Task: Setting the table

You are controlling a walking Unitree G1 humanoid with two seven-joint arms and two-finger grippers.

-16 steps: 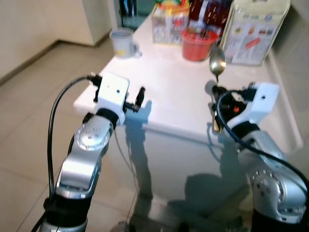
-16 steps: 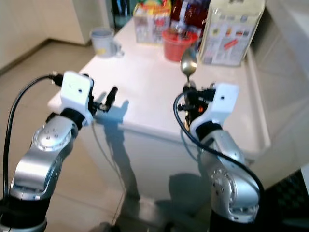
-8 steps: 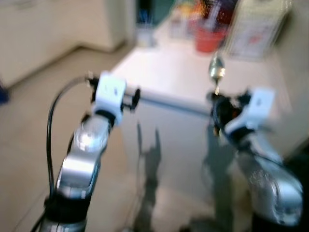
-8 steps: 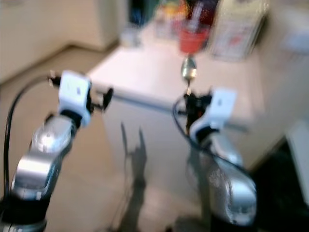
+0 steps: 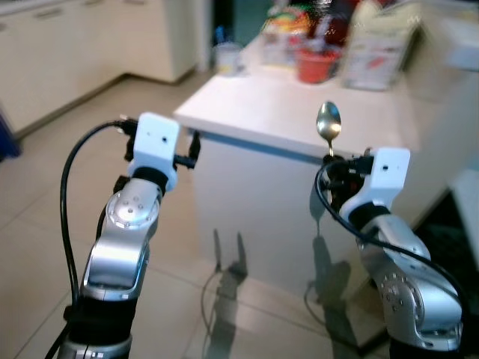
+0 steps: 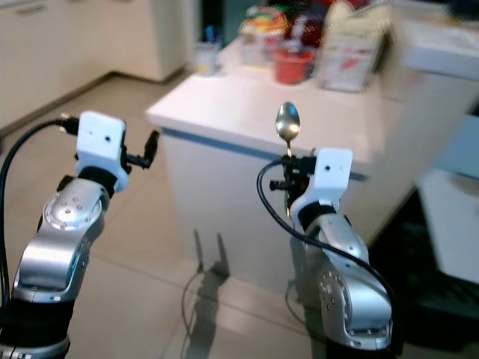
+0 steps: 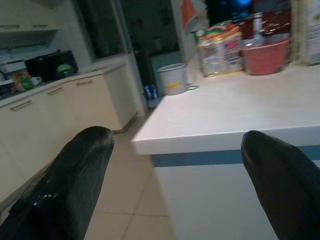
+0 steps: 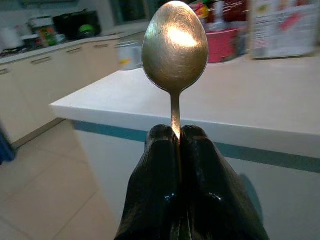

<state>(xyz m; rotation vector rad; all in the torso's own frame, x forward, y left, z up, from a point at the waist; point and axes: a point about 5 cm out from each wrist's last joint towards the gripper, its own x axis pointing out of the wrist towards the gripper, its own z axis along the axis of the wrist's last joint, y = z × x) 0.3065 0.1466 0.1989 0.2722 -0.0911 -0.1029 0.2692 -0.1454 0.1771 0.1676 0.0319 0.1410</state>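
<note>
Camera drawn back from the white counter (image 5: pixel 262 112) over the last second: a second ago counter top directly under both grippers, now counter edge and white side panel with a blue strip ahead, beige tiled floor below. Whole scene shifted, so read as the robot stepping away, not as things moving. Judged meaning for the task: spoon already collected, carry to the table under way, placing not yet begun.

Right gripper (image 8: pixel 175 137) raised at the right, black fingers pressed together and clamped on the spoon (image 5: pixel 328 120) by its thin handle. Spoon upright, bowl uppermost, grip unchanged from a second ago. Bowl oval, smooth polished metal, warm glare on the concave face; handle narrow and flat where it enters the pads.

Left gripper (image 7: pixel 175 165) raised at the left, fingers (image 7: pixel 75 180) spread wide apart, nothing between them. Finger surfaces matt black with a fine textured skin, rounded at the tips.

Counter top smooth, glossy, square-edged. At its far end, well apart from both grippers: red plastic tub (image 7: pixel 265 55), pale mug (image 7: pixel 172 79), colourful carton (image 7: pixel 220 42), tall white box (image 5: pixel 378 45). Cream cabinets (image 5: pixel 82 52) along the far left wall.

Arms silver, rounded cast shells, black cables looped beside each.
</note>
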